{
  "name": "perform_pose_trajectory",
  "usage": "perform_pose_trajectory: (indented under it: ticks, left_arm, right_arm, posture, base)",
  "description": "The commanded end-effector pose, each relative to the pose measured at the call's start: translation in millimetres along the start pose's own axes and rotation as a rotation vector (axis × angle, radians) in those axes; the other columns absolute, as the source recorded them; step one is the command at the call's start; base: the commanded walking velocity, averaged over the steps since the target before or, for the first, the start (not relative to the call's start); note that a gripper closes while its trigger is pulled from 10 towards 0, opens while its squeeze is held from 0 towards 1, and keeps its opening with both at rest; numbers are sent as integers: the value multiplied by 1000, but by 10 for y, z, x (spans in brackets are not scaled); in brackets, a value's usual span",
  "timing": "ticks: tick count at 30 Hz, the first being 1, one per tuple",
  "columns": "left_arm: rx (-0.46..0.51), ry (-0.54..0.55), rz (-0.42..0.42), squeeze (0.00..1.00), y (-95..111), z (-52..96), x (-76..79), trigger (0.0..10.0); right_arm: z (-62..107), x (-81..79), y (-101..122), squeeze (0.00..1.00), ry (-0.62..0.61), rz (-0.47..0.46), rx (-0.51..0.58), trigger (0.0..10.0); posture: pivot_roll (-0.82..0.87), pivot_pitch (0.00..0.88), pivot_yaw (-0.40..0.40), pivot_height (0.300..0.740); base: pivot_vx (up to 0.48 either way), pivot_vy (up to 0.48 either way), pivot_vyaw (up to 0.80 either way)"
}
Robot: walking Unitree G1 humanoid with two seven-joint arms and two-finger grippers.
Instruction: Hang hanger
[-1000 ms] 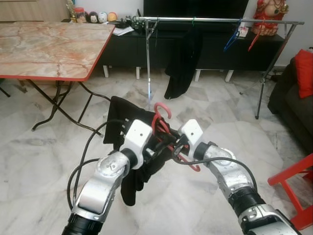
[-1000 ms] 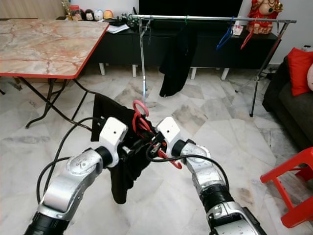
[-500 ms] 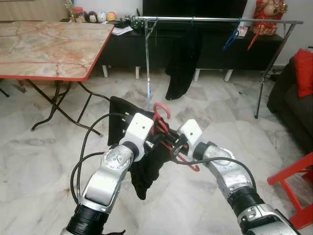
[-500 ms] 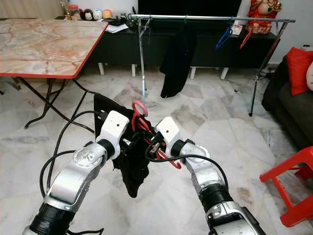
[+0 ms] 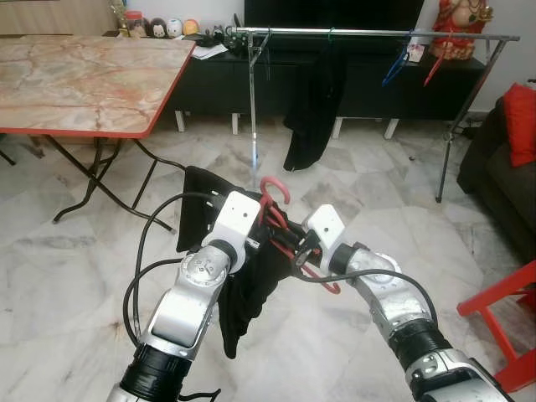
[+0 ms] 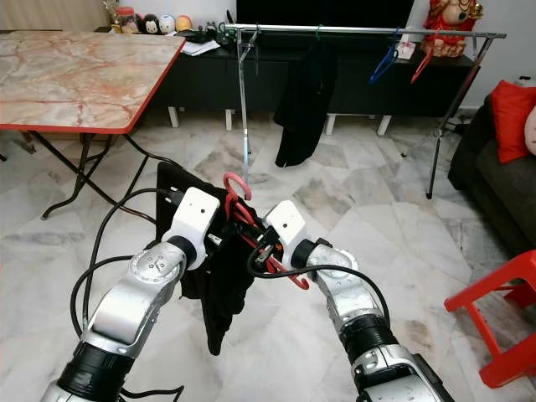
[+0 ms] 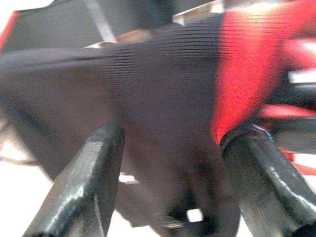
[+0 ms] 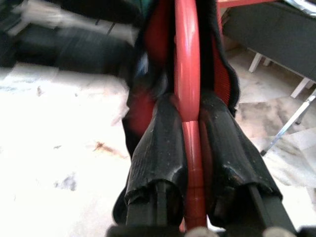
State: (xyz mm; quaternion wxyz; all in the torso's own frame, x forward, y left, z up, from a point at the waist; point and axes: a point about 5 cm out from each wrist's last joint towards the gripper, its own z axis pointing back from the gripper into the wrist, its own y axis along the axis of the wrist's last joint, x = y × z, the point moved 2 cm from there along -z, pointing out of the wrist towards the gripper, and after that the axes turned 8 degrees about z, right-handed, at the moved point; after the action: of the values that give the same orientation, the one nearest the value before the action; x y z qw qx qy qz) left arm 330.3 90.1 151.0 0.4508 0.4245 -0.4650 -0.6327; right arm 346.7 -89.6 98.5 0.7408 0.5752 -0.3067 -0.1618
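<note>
The right gripper [image 8: 190, 148] pinches the red hanger [image 5: 275, 191], while the left gripper [image 7: 173, 163] spreads around its black garment [image 5: 243, 293].

You've got a white marble floor [image 5: 75, 276], a marble-top folding table [image 5: 84, 79], a dark sofa [image 5: 502, 167] and a red stool [image 5: 507, 322].

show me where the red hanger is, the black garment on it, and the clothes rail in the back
red hanger [image 5: 276, 186]: left eye view, on its hook.
black garment [image 5: 243, 306]: left eye view, on the hanging lower part.
clothes rail [image 5: 368, 34]: left eye view, on the horizontal silver bar.
</note>
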Motion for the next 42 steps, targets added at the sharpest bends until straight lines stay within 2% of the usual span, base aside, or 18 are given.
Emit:
perform_pose_trajectory:
  ticks: [1,6,11,17,19,23,28,31,33,37,42]
  left_arm:
    - [1,152,32,0,18,-11,-259,10000]
    - [31,197,56,0,75,1,-326,10000]
    - [10,195,47,0,23,-4,-316,10000]
    - [16,86,68,0,21,-12,-130,10000]
    - [20,-7,10,0,19,1,-3,10000]
    - [-5,-18,-50,0,-29,14,23,10000]
    - [-64,78,-107,0,-129,-24,-132,10000]
    - [-74,96,-106,0,-161,-31,-181,10000]
    - [-76,112,-144,0,-177,-49,-239,10000]
    - [-78,196,-197,0,-172,-87,-455,10000]
    - [-70,199,-187,0,-169,-85,-474,10000]
  right_arm:
    - [-6,-3,80,0,10,32,40,0]
    - [-7,-39,52,0,19,29,34,0]
    - [-12,-46,55,0,22,27,36,0]
    - [-15,-53,57,0,29,31,37,0]
    - [-27,-68,61,0,32,31,39,0]
    - [-46,-88,71,0,37,30,43,0]
    - [-56,-88,104,0,43,30,55,0]
    - [-41,-59,105,0,36,36,53,0]
    - [-34,-50,105,0,34,37,52,0]
    - [-30,-60,103,0,38,36,54,0]
    - [-31,-66,101,0,41,33,54,0]
  posture:
    - [22,0,-81,740]
    - [26,0,-82,740]
    - [22,0,-80,740]
    - [27,0,-80,740]
    - [32,0,-80,740]
    - [31,0,-80,740]
    - [26,0,-83,740]
    - [22,0,-84,740]
    - [21,0,-86,740]
    - [21,0,-87,740]
    - [22,0,-87,740]
  base:
    - [0,0,0]
    - [0,0,0]
    - [0,0,0]
    - [0,0,0]
    - [0,0,0]
    - [0,0,0]
    - [0,0,0]
    - [0,0,0]
    - [0,0,0]
    - [0,0,0]
    - [0,0,0]
